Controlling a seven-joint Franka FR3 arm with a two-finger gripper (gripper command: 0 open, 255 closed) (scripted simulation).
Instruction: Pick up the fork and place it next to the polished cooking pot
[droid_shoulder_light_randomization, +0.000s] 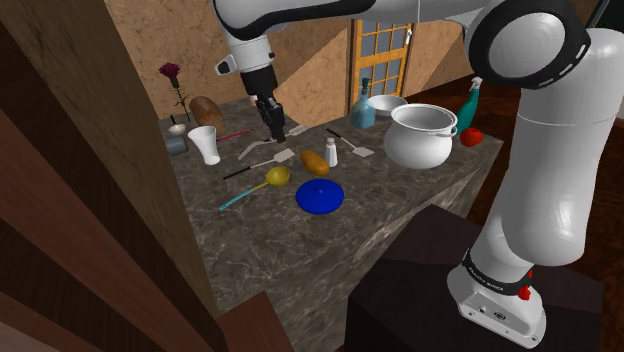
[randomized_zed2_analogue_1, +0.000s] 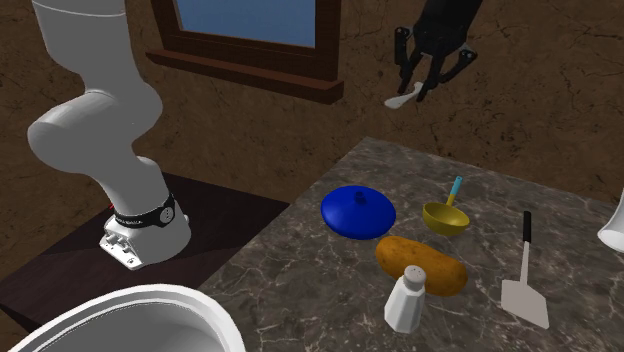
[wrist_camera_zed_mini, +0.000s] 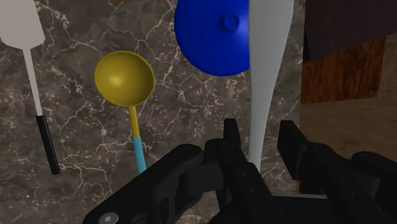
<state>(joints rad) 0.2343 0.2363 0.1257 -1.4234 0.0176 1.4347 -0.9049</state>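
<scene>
My black gripper (droid_shoulder_light_randomization: 272, 126) (randomized_zed2_analogue_1: 432, 84) (wrist_camera_zed_mini: 261, 137) hangs above the dark marble table (droid_shoulder_light_randomization: 300, 240), shut on the fork. The fork (wrist_camera_zed_mini: 268, 70) is plain white; its long slim handle runs out from between the fingers over the blue lid (wrist_camera_zed_mini: 210, 35). A short white end of the fork (randomized_zed2_analogue_1: 401, 97) (droid_shoulder_light_randomization: 297, 129) sticks out beside the fingers. The polished cooking pot (droid_shoulder_light_randomization: 420, 135) stands white and round toward the shoulder view's right, a good way from the gripper. Its rim (randomized_zed2_analogue_1: 130, 305) fills the second exterior view's lower left corner.
On the table lie a yellow ladle (droid_shoulder_light_randomization: 277, 176) (randomized_zed2_analogue_1: 445, 216), a potato (droid_shoulder_light_randomization: 315, 162) (randomized_zed2_analogue_1: 420, 264), a salt shaker (droid_shoulder_light_randomization: 331, 152) (randomized_zed2_analogue_1: 407, 300) and a black-handled spatula (randomized_zed2_analogue_1: 524, 285). A white cup (droid_shoulder_light_randomization: 205, 143), blue bottle (droid_shoulder_light_randomization: 363, 108), spray bottle (droid_shoulder_light_randomization: 468, 104) and red fruit (droid_shoulder_light_randomization: 472, 136) stand around.
</scene>
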